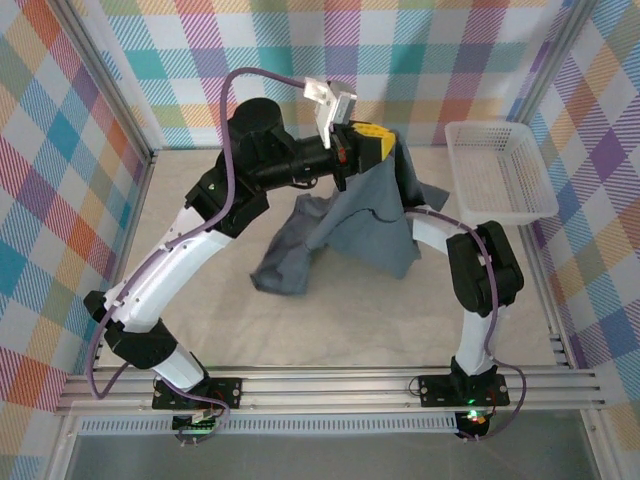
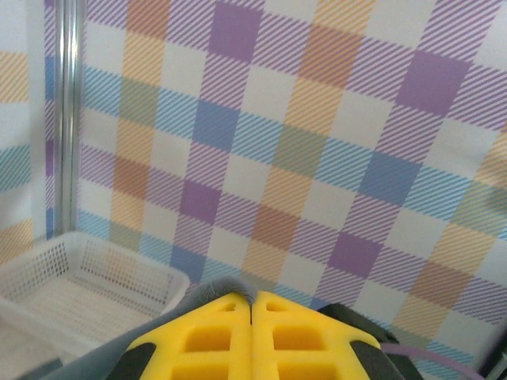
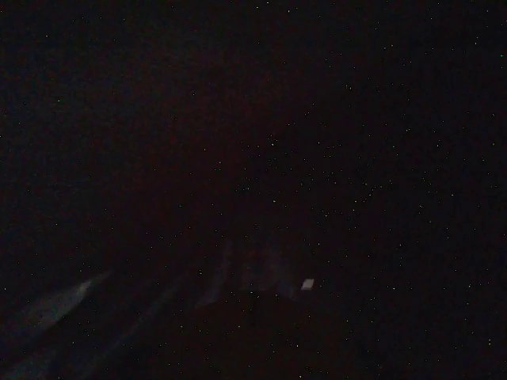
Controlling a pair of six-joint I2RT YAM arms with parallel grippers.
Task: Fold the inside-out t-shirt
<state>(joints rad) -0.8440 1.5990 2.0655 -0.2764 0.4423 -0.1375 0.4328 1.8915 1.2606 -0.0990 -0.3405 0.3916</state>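
The overhead view takes in the whole scene. The dark slate-grey, soft and wrinkly short-sleeved t-shirt hangs like a tent at the middle of the pale table. Its top is raised off the surface toward the back. Its lower folds spread on the table to the left and right, and one sleeve-like flap reaches toward the white perforated plastic basket at the far right, which sits apart from the cloth. From above, the left gripper, with its yellow fingers, sits at the peak of the tent and the shirt drops straight from it. The right arm bends at the elbow and its white forearm runs in under the right edge of the draped fabric. The left wrist camera gives the close detail that the overhead view cannot. The two yellow fingers of the left gripper are pressed flat together with no gap, and a ridge of grey shirt fabric is pinched at their tips. Beyond them are the basket at lower left and the pastel plaid wall. The right wrist camera is almost black, with only faint streaks low in the picture and one small pale speck, which fits with the cloth lying over it. The right gripper is covered by the shirt. Its jaws are closed, but I cannot tell whether they have any fabric between them.
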